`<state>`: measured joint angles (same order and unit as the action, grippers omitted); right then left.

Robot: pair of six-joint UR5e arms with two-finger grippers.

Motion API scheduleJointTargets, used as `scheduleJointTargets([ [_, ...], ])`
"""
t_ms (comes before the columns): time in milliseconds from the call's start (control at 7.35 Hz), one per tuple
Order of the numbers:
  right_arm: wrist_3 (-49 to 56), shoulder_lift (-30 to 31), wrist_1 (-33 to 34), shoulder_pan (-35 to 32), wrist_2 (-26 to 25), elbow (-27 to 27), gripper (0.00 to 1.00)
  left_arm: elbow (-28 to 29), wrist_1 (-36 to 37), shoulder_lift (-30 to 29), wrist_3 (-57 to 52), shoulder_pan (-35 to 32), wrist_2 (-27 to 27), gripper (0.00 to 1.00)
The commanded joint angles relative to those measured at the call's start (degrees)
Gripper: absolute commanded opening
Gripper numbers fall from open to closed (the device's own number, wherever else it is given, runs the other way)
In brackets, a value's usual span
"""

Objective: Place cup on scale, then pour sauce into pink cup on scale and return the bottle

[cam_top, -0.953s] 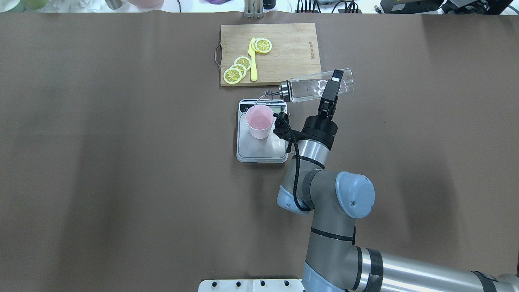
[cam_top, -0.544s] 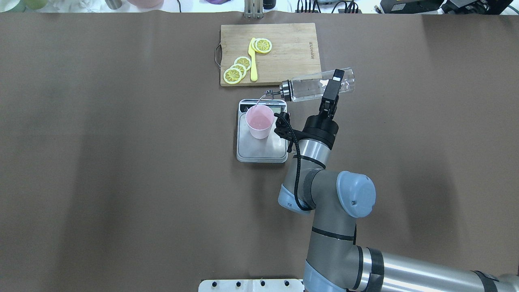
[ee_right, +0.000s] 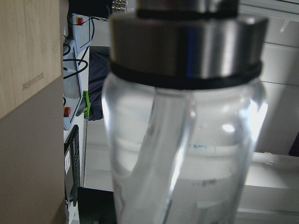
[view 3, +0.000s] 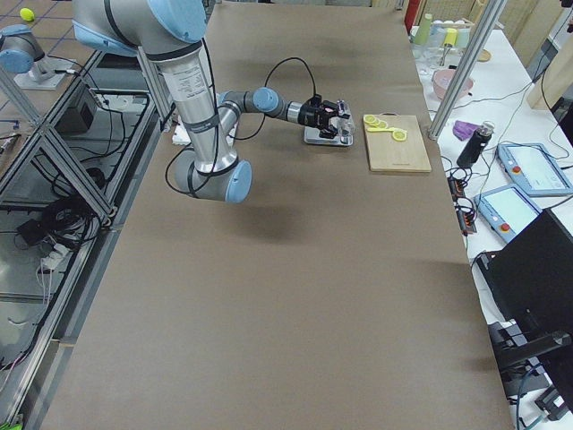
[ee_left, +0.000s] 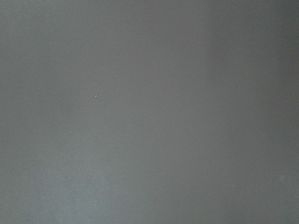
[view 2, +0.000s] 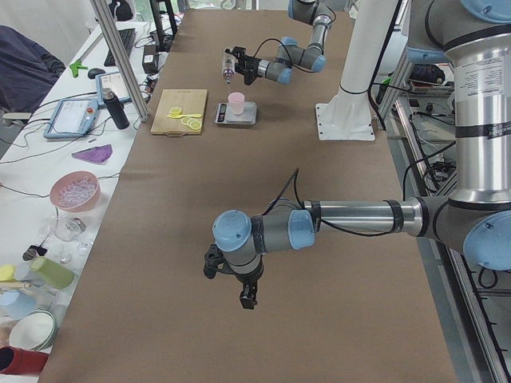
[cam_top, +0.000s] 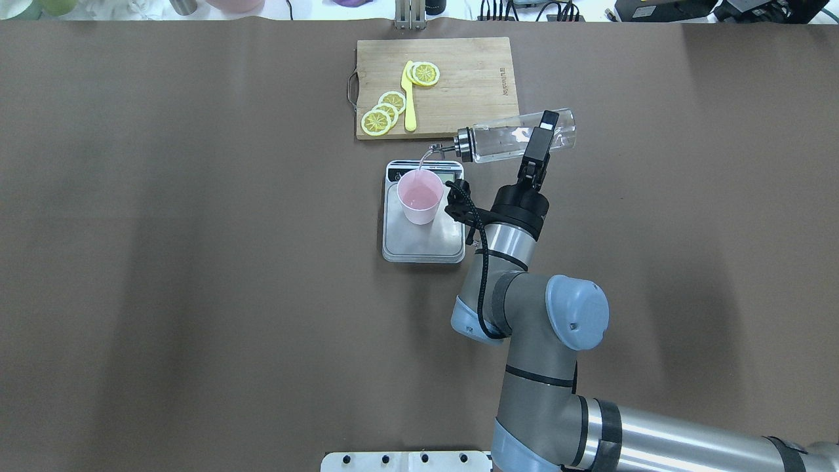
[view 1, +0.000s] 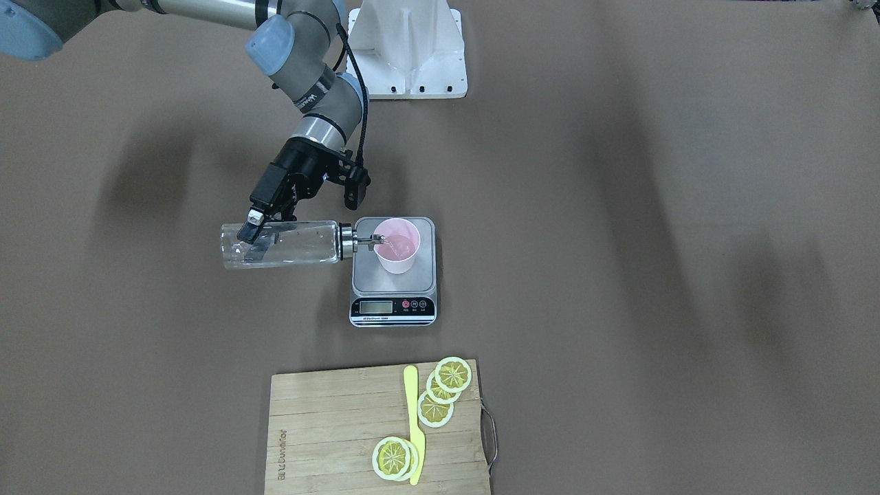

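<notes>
Right gripper (cam_top: 543, 130) is clamped on the bottle (cam_top: 499, 139) (clear glass, silver spout, black collar), which is held nearly level, spout over the pale pink cup (cam_top: 419, 196) on the scale (cam_top: 423, 241).

The whole view is filled by one flat, matte grey surface (ee_left: 149, 112), seemingly the covering of the bench seen from close above. It has a fine, even grain and carries no edge, seam or pattern. The tone shifts softly: somewhat paler toward the lower left, a shade darker in a broad, blurred band down the right side. A single tiny pale speck (ee_left: 96, 96) sits left of centre, in the upper half; what it is cannot be told.
</notes>
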<state>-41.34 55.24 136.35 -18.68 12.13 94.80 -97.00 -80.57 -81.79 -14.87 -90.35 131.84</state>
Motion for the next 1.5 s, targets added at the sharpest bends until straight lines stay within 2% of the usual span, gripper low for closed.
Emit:
scheduleJointTargets([
  [0, -3.7, 0.1, 0.0, 0.0, 0.3, 0.1, 0.00, -0.6, 0.0, 0.0, 0.0, 0.0, 0.0, 0.98],
  [136, -4.8, 0.0, -0.3, 0.0, 0.7, 0.2, 0.00, -0.7, 0.0, 0.0, -0.1, 0.0, 0.0, 0.98],
  [680, -13.7, 0.2, -0.4, 0.1, 7.4, 1.3, 0.00, -1.5, 0.0, 0.0, 0.0, 0.0, 0.1, 0.98],
  [1089, -14.1, 4.5, -0.5, 0.0, 17.5, 13.9, 0.00, -2.8, 0.0, 0.0, 0.0, 0.0, 0.1, 0.98],
  [1361, -14.7, 5.1, -0.6, -1.9, 23.1, 17.2, 0.00, -3.5, 0.0, 0.0, 0.0, 0.0, 0.1, 0.98],
])
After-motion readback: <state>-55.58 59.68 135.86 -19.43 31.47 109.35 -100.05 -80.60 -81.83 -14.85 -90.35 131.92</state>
